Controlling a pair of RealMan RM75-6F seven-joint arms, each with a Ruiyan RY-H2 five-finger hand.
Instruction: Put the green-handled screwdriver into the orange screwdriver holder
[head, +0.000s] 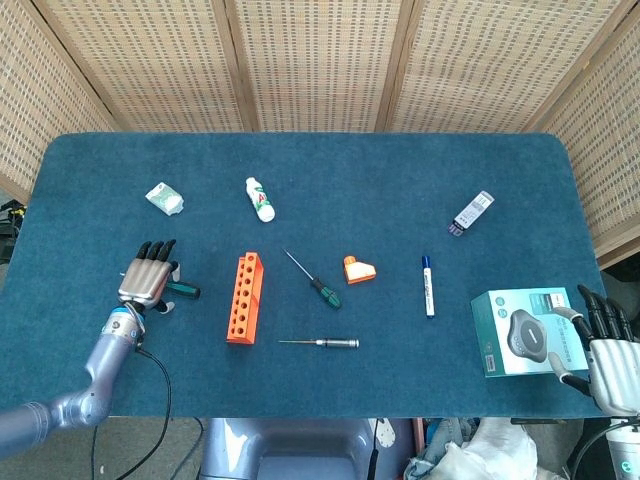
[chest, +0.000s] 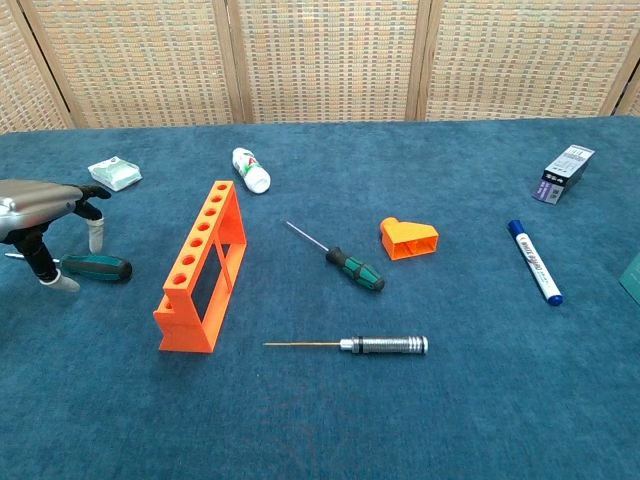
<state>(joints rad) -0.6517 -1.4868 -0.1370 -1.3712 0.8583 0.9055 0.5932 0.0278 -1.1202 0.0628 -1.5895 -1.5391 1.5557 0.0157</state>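
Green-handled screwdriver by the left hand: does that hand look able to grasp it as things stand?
Probably yes. The left hand is directly over the green-handled screwdriver, fingers straddling it, nothing between; the holder stands apart.

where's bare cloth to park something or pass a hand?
Free: the far strip behind the white bottle and small dark box; the near edge in front of the metal-handled driver; between blue marker and white bottle. Crowded: around the orange holder, where the left hand sits over a green-handled screwdriver, with another and an orange block alongside.
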